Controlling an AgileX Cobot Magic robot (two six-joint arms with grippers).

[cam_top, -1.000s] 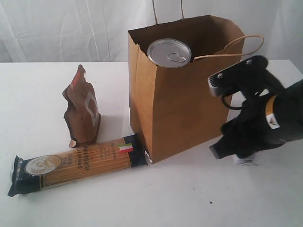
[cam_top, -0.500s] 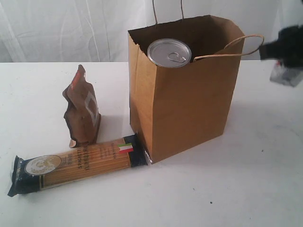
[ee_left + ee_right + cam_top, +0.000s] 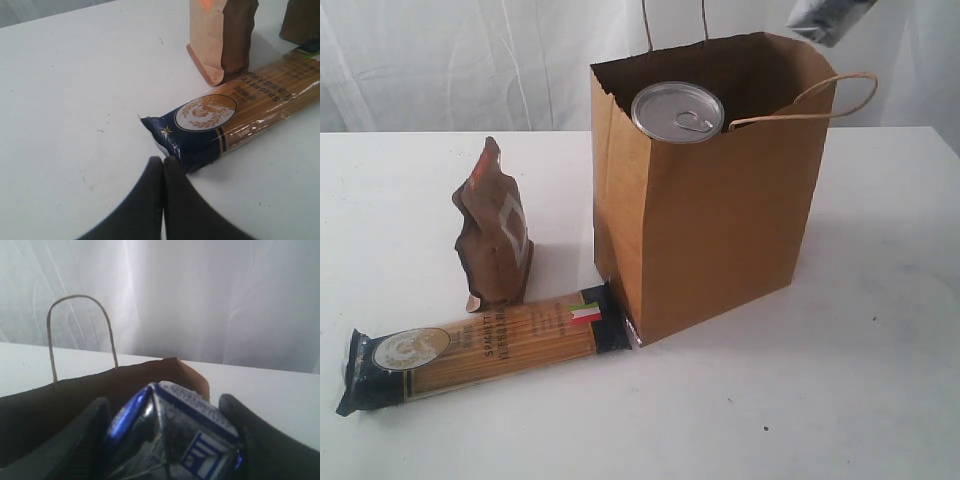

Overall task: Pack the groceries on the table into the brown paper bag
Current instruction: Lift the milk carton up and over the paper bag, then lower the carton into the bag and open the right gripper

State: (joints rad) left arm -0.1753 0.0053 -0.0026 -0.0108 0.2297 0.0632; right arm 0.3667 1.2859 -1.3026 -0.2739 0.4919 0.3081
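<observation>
The right gripper [image 3: 165, 412] clamps what looks like the small blue carton [image 3: 192, 432] above the brown paper bag [image 3: 720, 230] rim; the left gripper [image 3: 163, 162], pressed closed and empty, sits by the spaghetti packet [image 3: 235, 115].

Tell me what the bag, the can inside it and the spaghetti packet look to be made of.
Brown paper bag: matte kraft paper, going by creases and zigzag-cut rim.
Can: shiny metal, likely, with a pull-tab lid.
Spaghetti packet: glossy clear plastic film, probably; strands show through.
</observation>
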